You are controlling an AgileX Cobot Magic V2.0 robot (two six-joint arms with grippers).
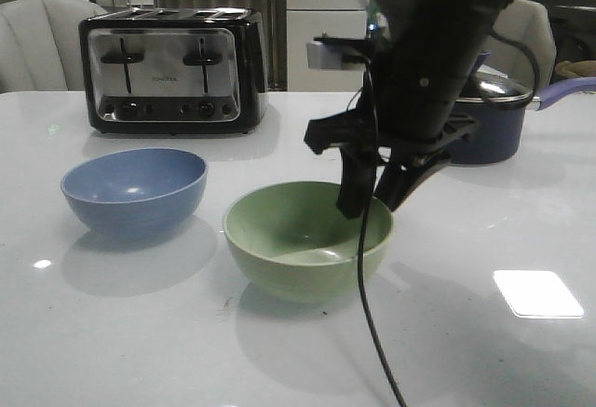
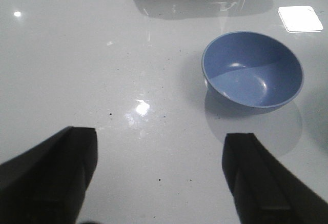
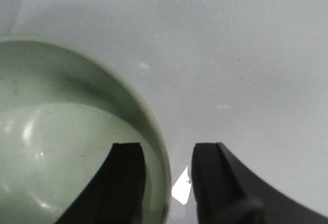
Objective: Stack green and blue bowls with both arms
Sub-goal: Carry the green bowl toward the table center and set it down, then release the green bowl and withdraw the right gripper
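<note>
The pale green bowl [image 1: 307, 239] stands on the white table near its middle. My right gripper [image 1: 377, 197] is open and straddles the bowl's far right rim: in the right wrist view one finger [image 3: 125, 183] is inside the green bowl [image 3: 51, 131], the other [image 3: 220, 183] outside, with a sliver of table showing between rim and outer finger. The dusty blue bowl [image 1: 135, 188] sits upright to the left of the green one, apart from it. My left gripper [image 2: 160, 133] is open over bare table, with the blue bowl [image 2: 251, 70] ahead and off to one side. The left arm does not show in the front view.
A black and chrome toaster [image 1: 172, 72] stands at the back left. Behind the right arm is a dark navy saucepan [image 1: 489, 123] with a purple handle [image 1: 568, 90]. A black cable [image 1: 368, 314] hangs from the right arm across the green bowl's front.
</note>
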